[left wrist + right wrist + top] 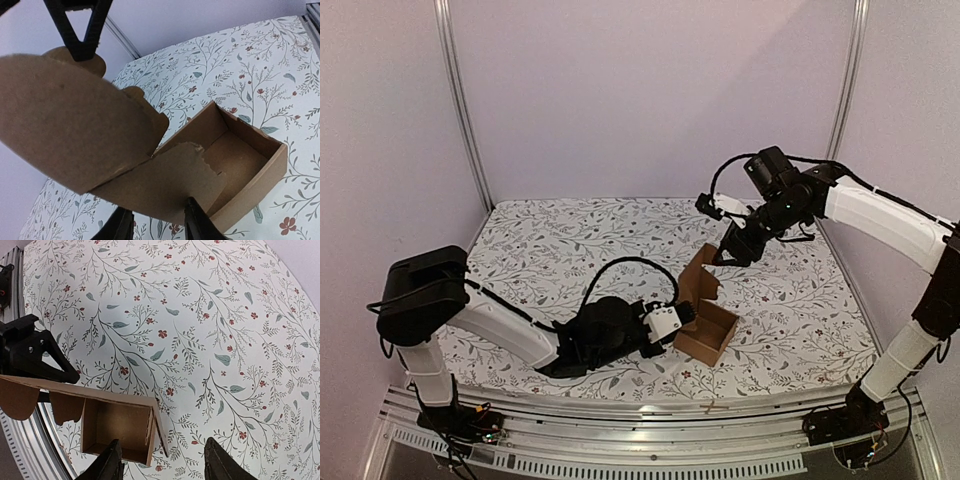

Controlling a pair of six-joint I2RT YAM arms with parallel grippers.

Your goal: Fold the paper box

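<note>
The paper box [706, 330] is a brown carton standing open on the floral cloth, its rounded lid flap [698, 274] raised at the back. My left gripper [686, 314] lies low against the box's left side. In the left wrist view its jaws [157, 226] stand apart, with a torn-edged side flap [170, 180] just ahead of them, leaning over the open box [250, 160]. My right gripper [726, 254] hovers above the lid flap, open and empty. In the right wrist view [165, 465] the box [117, 427] lies below its left finger.
The floral cloth [570, 240] covers the table, with a metal rail [650, 415] at the near edge. White walls and two upright posts enclose the back. My right gripper's fingers [77, 25] show above the lid in the left wrist view.
</note>
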